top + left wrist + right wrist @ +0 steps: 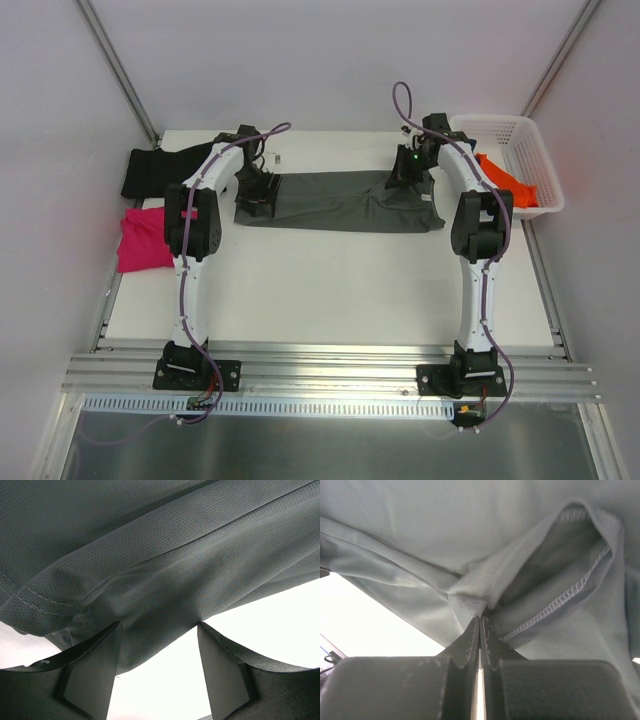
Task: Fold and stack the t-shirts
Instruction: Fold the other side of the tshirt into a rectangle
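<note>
At the far side of the counter (330, 290), the dark grey shirt (340, 200) lay drawn out in a long, flat band between the two arms. The right pincer (480, 617) was pressed together at the shirt's right end, pinching a small bunched fold beside a stitched hem. The left pincer (159, 630) stood spread at the left end, with only a lip of cloth reaching in between its fingers. A black shirt (160, 170) and a magenta shirt (145, 240) lay off to the left, and an orange shirt (505, 180) hung in the white basket (500, 125) on the right.

The likely trouble was an uneven hold. The right nip looked shallow and could slip, or catch just one layer, so a lift would open the fold. The left pincer, closing on so little cloth, could miss it altogether, and the shirt would then be dragged askew from one end.
</note>
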